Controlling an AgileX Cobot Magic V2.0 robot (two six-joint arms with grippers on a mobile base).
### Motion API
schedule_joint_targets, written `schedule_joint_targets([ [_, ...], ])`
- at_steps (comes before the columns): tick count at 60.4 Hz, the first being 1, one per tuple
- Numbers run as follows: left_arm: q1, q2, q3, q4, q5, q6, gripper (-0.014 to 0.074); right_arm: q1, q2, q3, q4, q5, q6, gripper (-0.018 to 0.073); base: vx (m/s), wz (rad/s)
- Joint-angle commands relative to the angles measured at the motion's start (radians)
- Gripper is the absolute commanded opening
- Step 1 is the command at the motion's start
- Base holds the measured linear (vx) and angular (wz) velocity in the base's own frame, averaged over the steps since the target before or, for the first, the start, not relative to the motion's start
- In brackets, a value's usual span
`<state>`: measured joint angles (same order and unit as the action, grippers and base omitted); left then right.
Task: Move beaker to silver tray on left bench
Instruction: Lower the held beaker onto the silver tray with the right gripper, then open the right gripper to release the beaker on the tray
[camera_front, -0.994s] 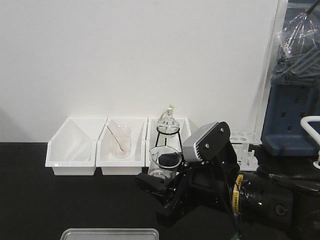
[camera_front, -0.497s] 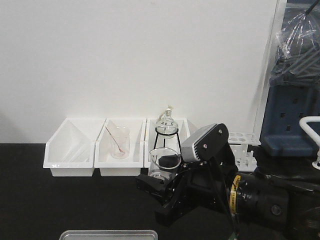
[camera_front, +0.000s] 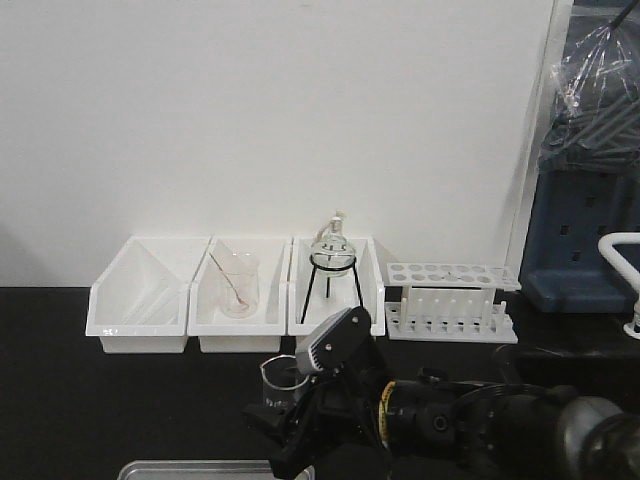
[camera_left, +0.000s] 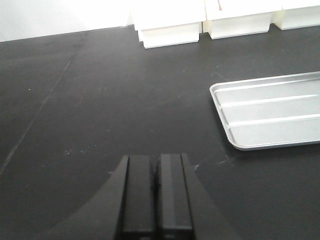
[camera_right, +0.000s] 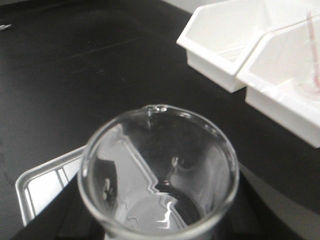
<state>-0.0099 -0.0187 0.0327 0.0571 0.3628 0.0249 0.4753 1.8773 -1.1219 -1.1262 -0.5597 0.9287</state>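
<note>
Transfer stage with the beaker (camera_right: 157, 175) clamped in the right end effector (camera_front: 284, 410), whose dark fingers are closed against the glass on both sides. The left end effector (camera_left: 155, 192) hangs apart over bare counter (camera_left: 90, 100), its fingers pressed together on nothing. In the front view the beaker is just behind the silver tray (camera_front: 195, 467), and in the right wrist view its base lies over one corner of that tray. The glass is clear of the counter. The beaker's long axis stands vertical, mouth up, and the spout points away from the end effector toward open counter. Three faults look likely from here. The smooth glass could slip in the grip if the descent is abrupt. The base could land on the low rim instead of the tray floor, which would tip the beaker on release. Opening the fingers before the base is fully seated would have the same effect. The white bins (camera_front: 235, 300) stand well behind.
</note>
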Motion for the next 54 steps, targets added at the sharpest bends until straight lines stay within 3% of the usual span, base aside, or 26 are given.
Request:
schedule_joint_targets([
  [1,-0.005,-0.008,0.020,-0.003,-0.075,-0.001,0.0001,0.017,0.021,-0.069,0.041,-0.075,-0.024,-0.0011,0.00,0.00],
  [21,-0.005,-0.008,0.020,-0.003,-0.075,-0.001,0.0001,0.092,0.241,-0.188,0.069,-0.083,-0.158,-0.0011,0.00,0.00],
  [54,-0.005,-0.008,0.020,-0.003,-0.075,-0.001,0.0001,0.103,0.355,-0.196,0.079,-0.139,-0.165,0.0015,0.00,0.00],
])
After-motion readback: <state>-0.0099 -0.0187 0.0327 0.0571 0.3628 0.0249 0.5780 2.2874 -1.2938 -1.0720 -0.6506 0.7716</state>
